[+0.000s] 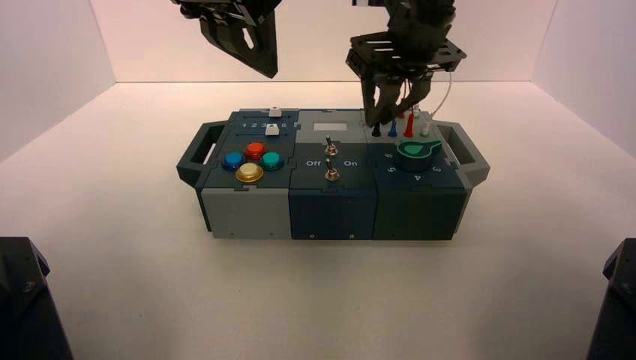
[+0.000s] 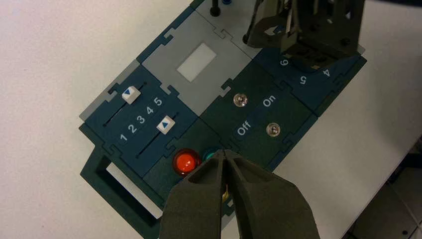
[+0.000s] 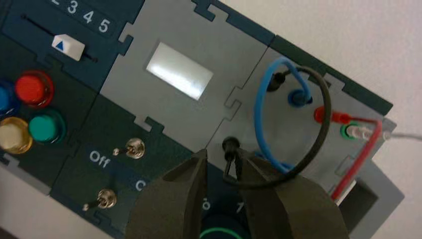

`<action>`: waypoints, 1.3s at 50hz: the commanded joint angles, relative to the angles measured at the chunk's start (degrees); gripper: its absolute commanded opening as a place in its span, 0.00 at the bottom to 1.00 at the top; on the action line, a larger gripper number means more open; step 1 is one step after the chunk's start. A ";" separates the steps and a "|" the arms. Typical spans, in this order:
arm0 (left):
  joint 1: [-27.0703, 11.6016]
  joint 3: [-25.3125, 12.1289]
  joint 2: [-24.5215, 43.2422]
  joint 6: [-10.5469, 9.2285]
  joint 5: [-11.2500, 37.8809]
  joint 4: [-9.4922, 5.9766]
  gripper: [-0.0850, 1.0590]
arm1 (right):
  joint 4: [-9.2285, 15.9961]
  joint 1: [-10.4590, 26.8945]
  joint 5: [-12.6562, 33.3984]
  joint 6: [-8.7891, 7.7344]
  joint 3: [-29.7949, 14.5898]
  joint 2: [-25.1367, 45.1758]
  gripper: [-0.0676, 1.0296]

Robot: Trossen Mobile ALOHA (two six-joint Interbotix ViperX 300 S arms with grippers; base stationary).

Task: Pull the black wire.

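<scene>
The black wire loops over the grey socket panel at the box's right rear, with a black plug at each end. My right gripper is open and low over that panel. Its fingers straddle the nearer black plug, which stands in its socket close to one finger. In the high view the right gripper hangs just above the black plug. My left gripper is shut and empty, held high over the box's left part, above the round buttons.
A blue wire, a red wire and a white plug share the socket panel. A green knob sits in front of it. Two toggle switches stand mid-box and two sliders on the left.
</scene>
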 commanded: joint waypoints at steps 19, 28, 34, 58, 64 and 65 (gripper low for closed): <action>-0.09 -1.85 -1.58 0.09 -0.18 0.26 0.05 | -1.41 -0.97 -0.18 0.00 -3.08 1.58 0.33; -0.09 -1.93 -1.58 0.18 -0.26 0.26 0.05 | -1.58 -2.11 -0.09 0.00 -2.90 1.67 0.18; -0.09 -1.93 -1.58 0.18 -0.26 0.26 0.05 | -1.67 -2.46 0.00 0.00 -3.08 2.11 0.04; -0.09 -2.11 -1.76 0.18 -0.09 0.35 0.05 | -2.20 -2.55 0.26 0.18 -3.08 -4.48 0.04; -0.09 -2.11 -1.93 0.18 -0.09 0.44 0.05 | -2.55 -2.55 0.88 0.26 -3.08 -6.86 0.04; -0.09 -2.11 -1.93 0.18 -0.09 0.44 0.05 | -2.46 -2.55 1.41 0.26 -3.16 -7.12 0.04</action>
